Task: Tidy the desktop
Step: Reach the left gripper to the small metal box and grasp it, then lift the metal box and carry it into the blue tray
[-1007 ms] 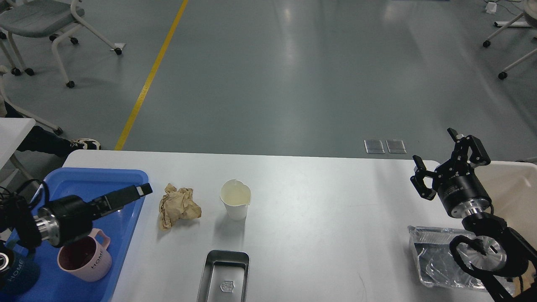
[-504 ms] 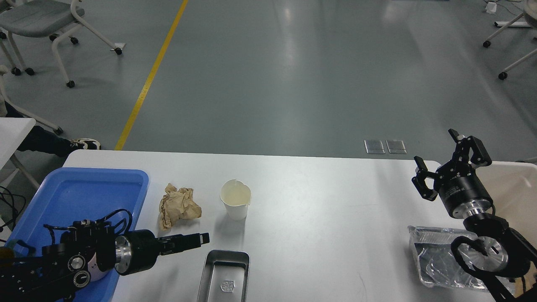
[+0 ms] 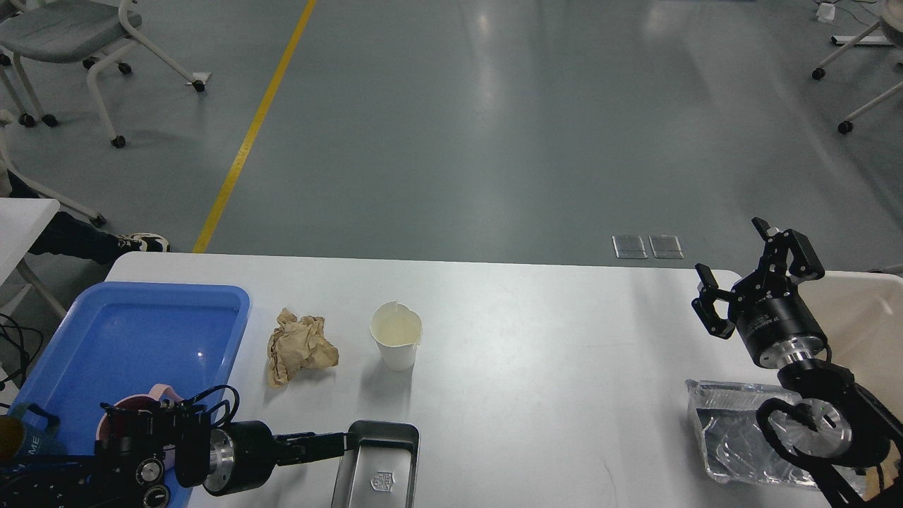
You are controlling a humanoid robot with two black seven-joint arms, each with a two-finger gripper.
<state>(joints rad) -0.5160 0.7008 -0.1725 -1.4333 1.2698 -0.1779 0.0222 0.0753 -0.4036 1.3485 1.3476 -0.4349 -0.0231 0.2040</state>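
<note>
desktop [image 3: 536,367]: white top filling the lower half of the view, its far edge and rounded far corners visible
left gripper [image 3: 337,442]: low at the near edge, tip at the left rim of the steel tray [image 3: 381,462]; seen edge-on and dark, so whether it is spread or clenched cannot be told
right gripper [image 3: 749,282]: raised above the right edge, fingers spread, holding nothing
left corner: blue tray [image 3: 141,331] with a pink mug [image 3: 116,423] at its near end
middle: crumpled brown paper [image 3: 300,346] just beside the blue tray, paper cup [image 3: 396,336] upright to its right
right near corner: foil container [image 3: 734,430], beige bin [image 3: 864,317] beyond the edge
step: likely reaching for the steel tray
next move: a firm pinch on the thin rim, then a level lift
</note>
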